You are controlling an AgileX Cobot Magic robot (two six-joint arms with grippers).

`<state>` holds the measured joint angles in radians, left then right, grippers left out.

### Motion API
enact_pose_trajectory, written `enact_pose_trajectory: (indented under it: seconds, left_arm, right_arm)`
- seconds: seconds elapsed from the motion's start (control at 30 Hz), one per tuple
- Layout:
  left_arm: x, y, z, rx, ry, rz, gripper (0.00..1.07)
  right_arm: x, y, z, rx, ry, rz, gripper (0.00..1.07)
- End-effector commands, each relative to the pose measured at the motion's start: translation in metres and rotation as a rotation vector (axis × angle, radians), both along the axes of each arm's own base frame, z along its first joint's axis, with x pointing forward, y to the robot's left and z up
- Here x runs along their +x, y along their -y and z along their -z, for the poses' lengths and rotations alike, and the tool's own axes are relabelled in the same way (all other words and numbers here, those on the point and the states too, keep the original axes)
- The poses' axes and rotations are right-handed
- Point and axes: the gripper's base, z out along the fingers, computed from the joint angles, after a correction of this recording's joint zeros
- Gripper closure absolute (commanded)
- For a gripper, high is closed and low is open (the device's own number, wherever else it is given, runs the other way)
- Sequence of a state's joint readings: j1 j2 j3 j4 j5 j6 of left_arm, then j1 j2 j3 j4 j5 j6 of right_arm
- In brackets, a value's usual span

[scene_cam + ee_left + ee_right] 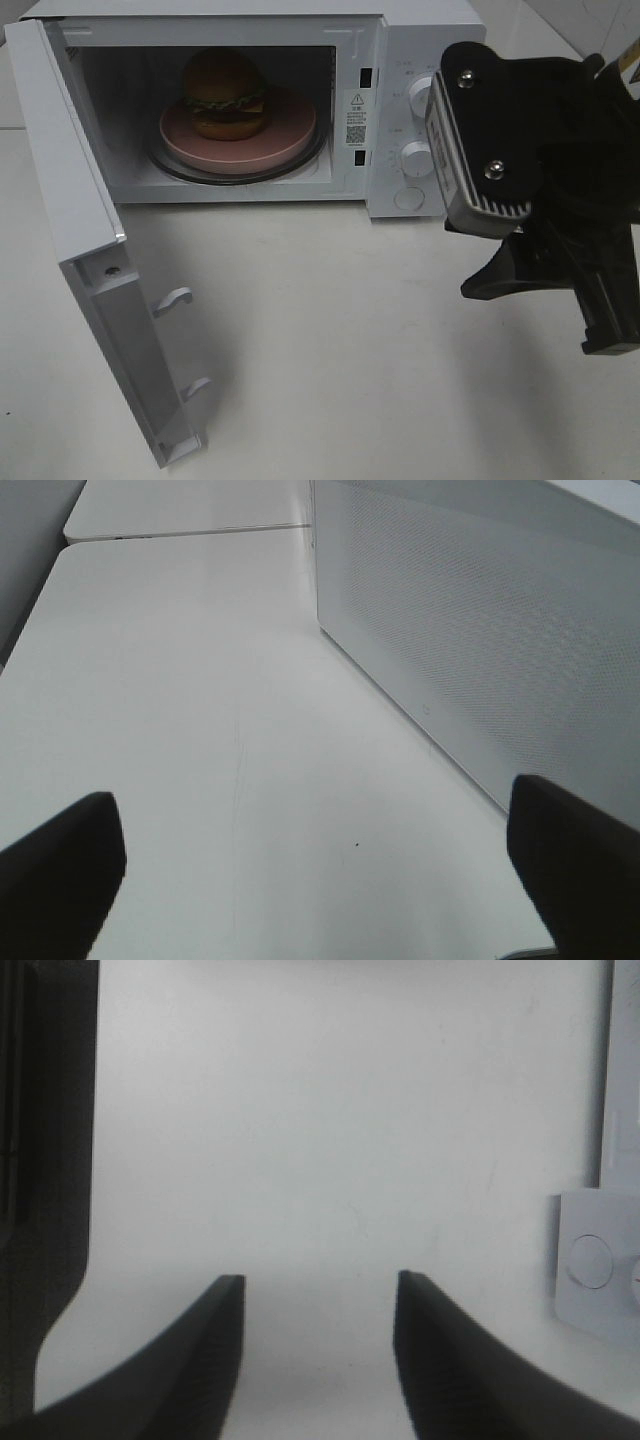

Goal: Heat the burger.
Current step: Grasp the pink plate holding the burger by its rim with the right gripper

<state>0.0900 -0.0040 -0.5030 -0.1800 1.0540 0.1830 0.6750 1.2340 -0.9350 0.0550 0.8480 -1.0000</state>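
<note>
Burger in open microwave, both grippers empty and outside it.
Burger (224, 92) sits on a pink plate (290, 135) inside the microwave (420, 30), door (80, 190) swung wide, well apart from both sets of fingers. Right gripper (320, 1290) hangs over the table (350, 330) near the knobs (418, 155), jaws partly apart, nothing between. Left gripper (310, 805) has jaws spread wide, holding nothing, just beside the door's outer face.

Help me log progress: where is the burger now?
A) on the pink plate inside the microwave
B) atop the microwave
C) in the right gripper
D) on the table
A: the burger sits on the pink plate inside the open microwave.
</note>
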Motion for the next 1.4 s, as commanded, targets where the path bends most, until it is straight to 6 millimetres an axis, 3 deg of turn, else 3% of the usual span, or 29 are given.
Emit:
enact_pose_trajectory:
  seconds: [0.03, 0.07, 0.13, 0.2, 0.73, 1.1, 1.4]
  left_arm:
    - [-0.003, 0.0, 0.0, -0.002, 0.03, -0.006, 0.09]
    - [-0.003, 0.0, 0.0, -0.002, 0.03, -0.006, 0.09]
    - [-0.003, 0.0, 0.0, -0.002, 0.03, -0.006, 0.09]
    - [-0.003, 0.0, 0.0, -0.002, 0.03, -0.006, 0.09]
    - [-0.003, 0.0, 0.0, -0.002, 0.03, -0.006, 0.09]
    - [-0.003, 0.0, 0.0, -0.002, 0.03, -0.006, 0.09]
    - [-0.003, 0.0, 0.0, -0.002, 0.03, -0.006, 0.09]
  right_arm:
    - [0.001, -0.002, -0.003, 0.023, 0.034, -0.009, 0.32]
    - [0.001, -0.002, -0.003, 0.023, 0.034, -0.009, 0.32]
    - [0.004, -0.004, -0.004, 0.048, 0.066, -0.007, 0.12]
    - [0.005, -0.004, -0.005, 0.053, 0.072, -0.006, 0.1]
    - [0.033, -0.018, -0.002, -0.045, 0.144, -0.074, 0.13]
    - [0.064, -0.043, 0.005, -0.039, 0.153, -0.075, 0.16]
    - [0.093, -0.066, 0.024, -0.047, 0.142, -0.079, 0.19]
